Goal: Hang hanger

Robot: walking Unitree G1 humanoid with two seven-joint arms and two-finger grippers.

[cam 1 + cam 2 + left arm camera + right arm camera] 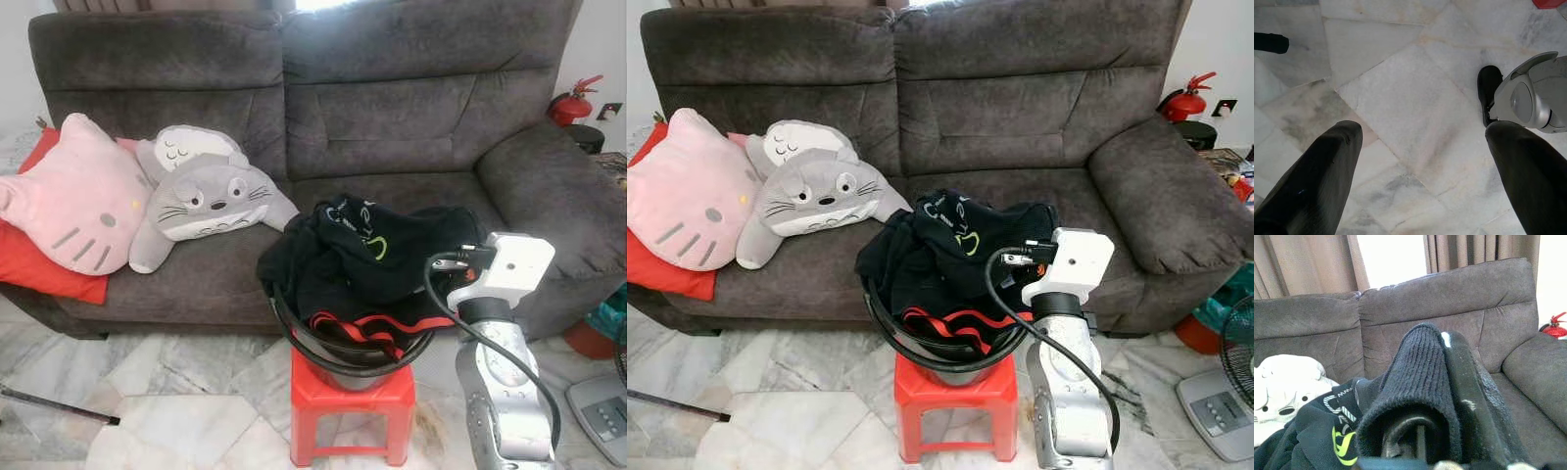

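Note:
A black round basket [338, 354] heaped with black clothes [377, 250] stands on a red plastic stool [348, 406] in front of the sofa. My right arm [500, 382] rises beside the basket, its white wrist [514, 266] at the pile's right edge. In the right wrist view my right gripper [1442, 340] is shut on a black ribbed knit cloth [1413, 382] that drapes over one finger. My left gripper [1422, 129] hangs open over the marble floor [1400, 98], nothing between its fingers.
A grey two-seat sofa [392, 117] carries a pink cat cushion [73, 196], a grey plush [211, 201] and a red cushion [49, 269]. A red fire extinguisher [573, 103] stands at the far right, a fan base [602, 411] on the floor, a black rod [59, 404] at left.

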